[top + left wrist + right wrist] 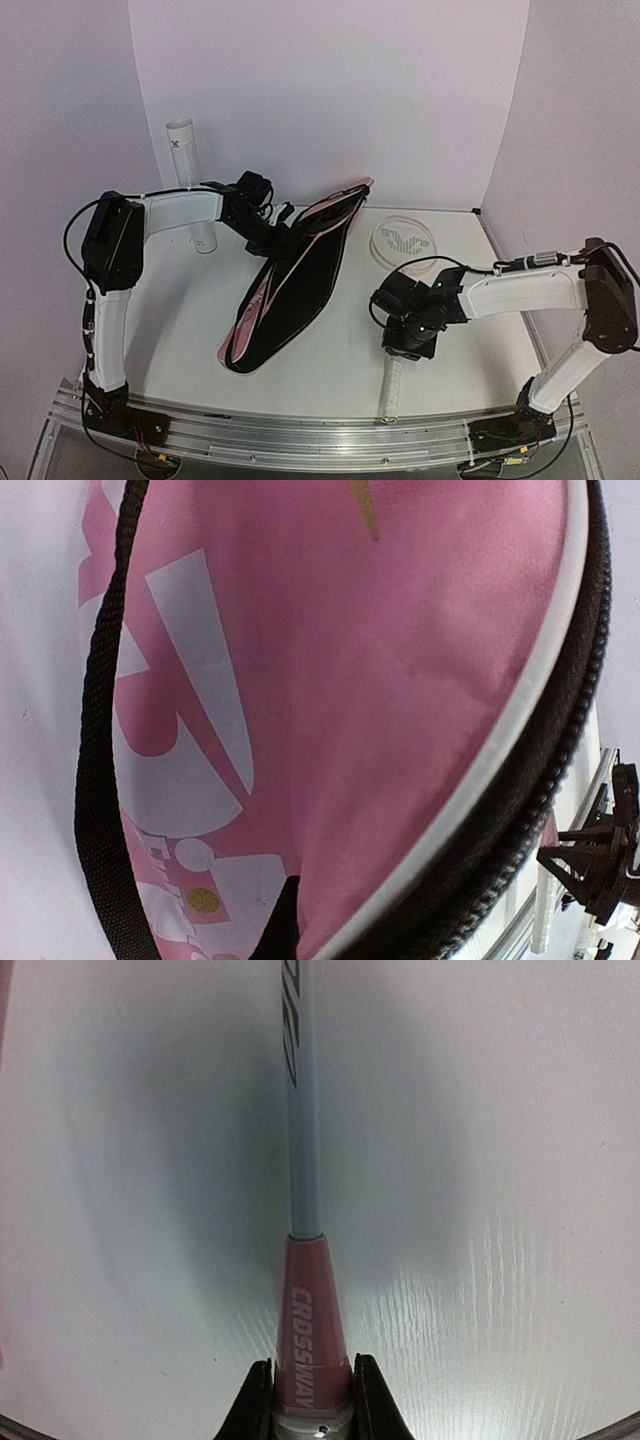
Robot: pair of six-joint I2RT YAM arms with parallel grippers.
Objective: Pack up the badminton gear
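Observation:
One white-framed racket lies on the table, its head [403,240] at the back right and its white handle [390,388] toward the front edge. My right gripper [402,343] is shut on it where shaft meets handle. In the right wrist view both fingers [256,1402] clamp the pink cone [308,1330] below the grey shaft [303,1140]. The long pink bag [290,290] lies open, showing its black inside. My left gripper [268,232] holds its upper flap. In the left wrist view pink fabric [380,680] fills the frame beside one dark finger [277,925]. The second racket and the shuttlecocks are out of view.
A tall white cardboard tube [190,180] stands at the back left behind my left arm. White walls close the back and sides. An aluminium rail [320,440] runs along the table's front edge. The bag's black strap [100,780] hangs at the left of the left wrist view.

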